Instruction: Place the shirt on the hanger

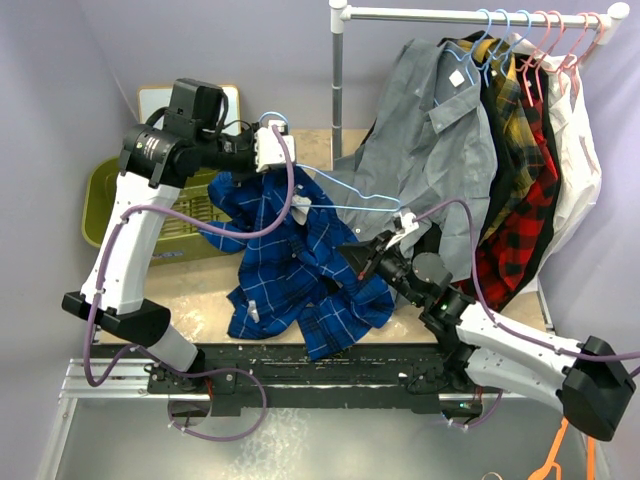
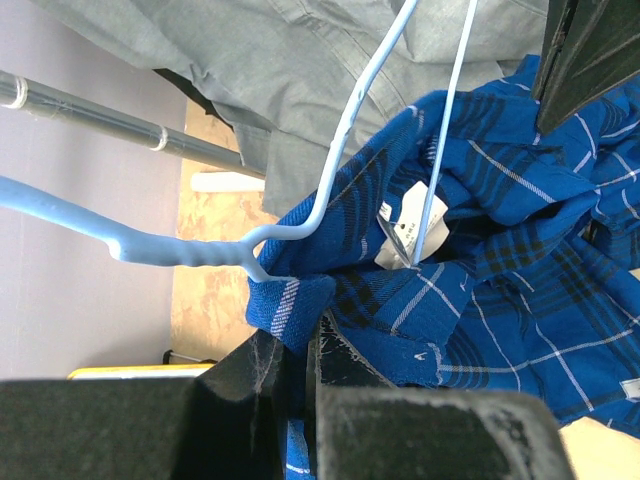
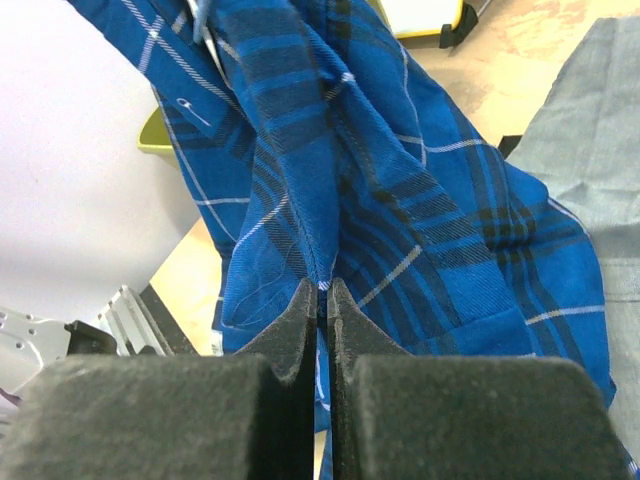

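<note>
The royal-blue plaid shirt (image 1: 300, 260) hangs bunched from the left gripper down onto the table (image 1: 205, 290). My left gripper (image 1: 283, 150) is raised and shut on a fold of the shirt (image 2: 500, 250) near the collar. The light-blue hanger (image 1: 350, 184) has its twisted neck (image 2: 190, 255) right at the fingertips of the left gripper (image 2: 305, 335). One wire arm runs inside the collar past the white neck label (image 2: 405, 225). My right gripper (image 1: 360, 262) is lower, on the shirt's right side. In the right wrist view this gripper (image 3: 323, 290) is shut on a seam of the shirt (image 3: 400, 200).
A clothes rail (image 1: 470, 14) at the back right carries a grey shirt (image 1: 430, 130), a red-and-black plaid shirt (image 1: 520, 230), pink hangers (image 1: 560, 40) and more blue ones. A green bin (image 1: 160, 215) stands at the left. An orange hanger (image 1: 560, 455) lies at the bottom right.
</note>
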{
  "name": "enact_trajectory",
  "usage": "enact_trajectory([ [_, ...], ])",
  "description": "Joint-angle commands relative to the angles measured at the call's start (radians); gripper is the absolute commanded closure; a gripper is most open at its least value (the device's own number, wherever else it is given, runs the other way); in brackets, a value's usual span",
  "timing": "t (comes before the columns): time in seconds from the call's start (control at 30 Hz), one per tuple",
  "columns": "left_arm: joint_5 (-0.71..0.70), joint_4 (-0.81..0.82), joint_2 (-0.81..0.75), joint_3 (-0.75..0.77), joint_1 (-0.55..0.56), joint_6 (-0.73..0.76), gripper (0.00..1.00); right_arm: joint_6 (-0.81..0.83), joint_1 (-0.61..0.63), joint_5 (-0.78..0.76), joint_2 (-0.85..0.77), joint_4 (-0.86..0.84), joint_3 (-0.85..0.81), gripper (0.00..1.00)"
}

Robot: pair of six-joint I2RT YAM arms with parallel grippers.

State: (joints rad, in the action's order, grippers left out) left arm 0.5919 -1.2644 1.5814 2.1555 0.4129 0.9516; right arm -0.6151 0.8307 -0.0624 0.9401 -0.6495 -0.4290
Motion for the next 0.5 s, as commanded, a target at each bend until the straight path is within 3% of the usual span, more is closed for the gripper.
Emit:
enact_trajectory([
  [0.0,-0.013,0.056,-0.029,0.021,0.002,-0.018,1.0,-0.048,0.002,-0.062,-0.053,-0.038,0.032,1.0],
  [0.23,-0.048,-0.065,-0.032,0.035,0.002,0.141,1.0,-0.016,-0.02,-0.196,-0.18,0.105,0.025,1.0],
  [0.47,-0.16,-0.17,-0.057,0.016,0.0,0.347,1.0,0.038,-0.118,-0.153,-0.265,0.257,-0.028,1.0],
])
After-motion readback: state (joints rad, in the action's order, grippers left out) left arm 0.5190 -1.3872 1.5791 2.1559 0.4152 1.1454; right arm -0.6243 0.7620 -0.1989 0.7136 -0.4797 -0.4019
